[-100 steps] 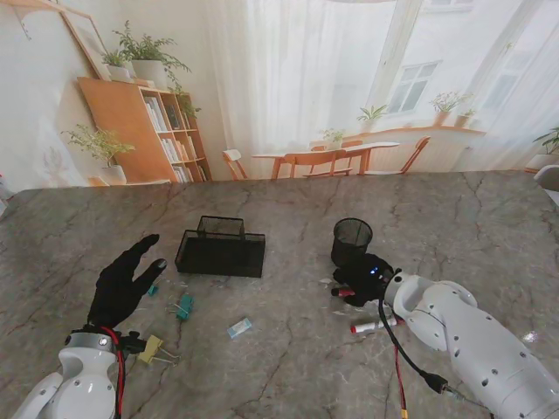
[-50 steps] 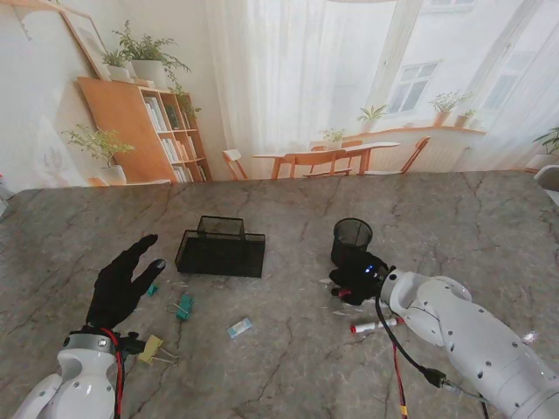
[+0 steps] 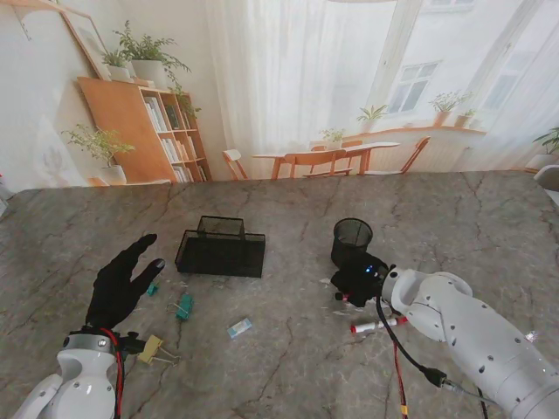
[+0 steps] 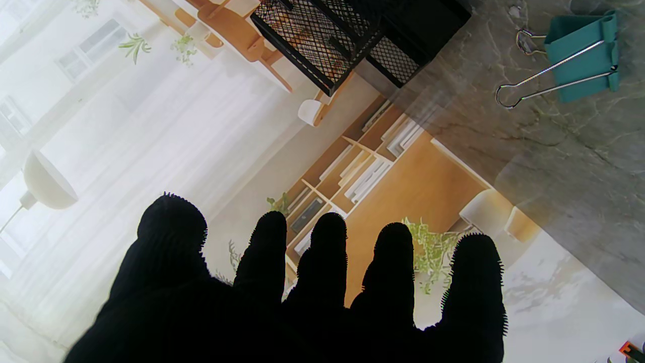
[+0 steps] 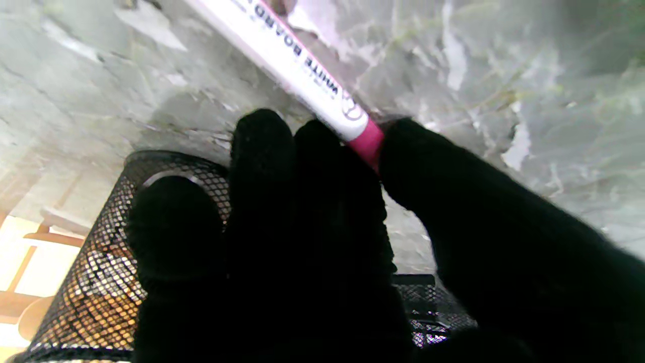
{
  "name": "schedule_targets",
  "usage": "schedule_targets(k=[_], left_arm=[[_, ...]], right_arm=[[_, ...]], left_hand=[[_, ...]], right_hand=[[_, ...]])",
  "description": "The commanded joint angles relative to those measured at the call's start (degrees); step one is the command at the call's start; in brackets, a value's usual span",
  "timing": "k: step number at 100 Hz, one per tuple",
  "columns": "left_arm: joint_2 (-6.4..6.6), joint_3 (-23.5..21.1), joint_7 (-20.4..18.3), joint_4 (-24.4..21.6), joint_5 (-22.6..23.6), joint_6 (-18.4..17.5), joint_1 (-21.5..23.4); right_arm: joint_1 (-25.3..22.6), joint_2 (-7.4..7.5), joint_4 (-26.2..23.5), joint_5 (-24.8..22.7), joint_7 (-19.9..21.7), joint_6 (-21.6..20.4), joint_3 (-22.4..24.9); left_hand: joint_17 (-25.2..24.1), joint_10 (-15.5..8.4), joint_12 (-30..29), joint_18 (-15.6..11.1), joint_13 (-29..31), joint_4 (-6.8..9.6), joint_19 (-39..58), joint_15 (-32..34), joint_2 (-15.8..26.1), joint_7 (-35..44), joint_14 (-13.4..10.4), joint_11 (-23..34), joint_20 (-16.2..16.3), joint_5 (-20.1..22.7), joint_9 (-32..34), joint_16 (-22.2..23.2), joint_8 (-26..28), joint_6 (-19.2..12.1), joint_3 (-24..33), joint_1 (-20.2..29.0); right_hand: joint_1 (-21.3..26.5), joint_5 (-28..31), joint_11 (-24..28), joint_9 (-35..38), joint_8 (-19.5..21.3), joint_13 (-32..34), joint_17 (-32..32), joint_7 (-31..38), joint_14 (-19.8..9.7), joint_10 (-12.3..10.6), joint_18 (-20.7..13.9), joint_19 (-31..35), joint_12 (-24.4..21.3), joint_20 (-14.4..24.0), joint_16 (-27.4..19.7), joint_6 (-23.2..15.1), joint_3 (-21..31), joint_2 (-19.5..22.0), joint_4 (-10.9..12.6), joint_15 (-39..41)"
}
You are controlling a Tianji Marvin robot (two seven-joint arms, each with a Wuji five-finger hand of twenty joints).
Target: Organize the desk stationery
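Black mesh tray organizer (image 3: 220, 253) sits centre-left of stand frame, empty, taller compartment at back. Round black mesh pen cup (image 3: 351, 236) upright, centre-right. Teal binder clip (image 3: 184, 305), yellow binder clip (image 3: 150, 348), pale eraser (image 3: 239, 327) scattered lower left. White-and-pink whiteboard marker (image 3: 376, 326) flat, lower right.

Staged test bench, not a real home. A marble-pattern table (image 3: 288, 209) stands before a printed backdrop (image 3: 288, 87) depicting a bookshelf, curtains and windows. A black mesh desk tray (image 3: 220, 248) suggests an office setup.
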Motion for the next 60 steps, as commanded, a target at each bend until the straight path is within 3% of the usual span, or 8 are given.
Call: schedule_targets(k=[1,14,25,35,60], left_arm=[[-0.26,0.13,0.15,-0.20,-0.01,0.01,0.34],[-0.27,0.16,0.17,-0.18,-0.05,0.02,0.31],[-0.28,0.19,0.17,-0.18,-0.12,0.02,0.30],[-0.29,0.19,0.25,-0.14,-0.09,-0.03,0.28],[-0.32,0.25,0.37,-0.13,-0.23,-0.08,0.24]], right_arm=[[-1.26,0.10,2.59,0.88,2.29,-0.17,-0.51],[-1.37,-0.48,2.92,3.57,2.57,0.60,0.13],[-1.99,-1.18,2.85,6.29,2.50,1.79,1.28],[-2.91,-1.76,2.16,8.44,2.61,2.82,2.72],[-5.68,-2.79,-1.56,11.20,2.55,4.18,7.51]], left_hand=[[-0.25,-0.01,0.35,-0.12,1.78,-2.59,1.15,0.42,4.12,0.25,-0.39,-0.05,1.69,0.47,0.49,0.28,0.47,-0.63,-0.93,0.66],[-0.26,-0.07,0.36,-0.12,1.86,-2.60,1.30,0.46,4.23,0.25,-0.40,-0.06,1.69,0.46,0.47,0.35,0.48,-0.66,-0.95,0.67],[-0.25,-0.12,0.38,-0.10,1.94,-2.61,1.43,0.51,4.28,0.30,-0.37,-0.04,1.69,0.58,0.50,0.42,0.51,-0.67,-0.96,0.77],[-0.19,-0.06,0.40,-0.08,2.08,-2.59,1.57,0.59,4.35,0.34,-0.30,0.00,1.70,0.68,0.62,0.50,0.53,-0.64,-0.89,0.91],[-0.28,0.02,0.44,-0.10,2.21,-2.61,1.80,0.71,4.43,0.35,-0.22,-0.01,1.68,0.68,0.63,0.69,0.57,-0.56,-0.96,1.03]], right_hand=[[0.74,2.83,2.95,0.89,1.93,1.34,2.26,1.28,-2.89,-3.14,-3.21,1.73,2.91,-1.70,-0.59,-8.43,2.44,-4.52,2.03,-0.56],[-3.55,0.95,8.66,-0.01,12.87,1.61,3.96,3.81,-4.42,-5.96,-5.31,2.06,6.63,-2.13,-0.16,-12.47,13.79,-6.36,4.54,2.20],[-5.40,0.25,11.02,1.46,18.25,3.46,5.91,7.26,-4.43,-6.81,-5.39,3.29,6.43,-0.86,-1.12,-14.28,21.63,-8.57,5.14,4.41],[-5.72,0.62,12.14,2.95,17.81,5.12,6.52,9.97,-4.10,-6.76,-5.52,5.43,5.53,1.58,-1.68,-15.10,26.36,-11.94,3.81,5.67],[-4.73,0.58,12.14,3.57,15.89,5.07,6.94,11.55,-3.68,-6.00,-6.27,6.84,5.17,3.35,-0.90,-15.29,28.07,-14.05,2.50,7.79]])
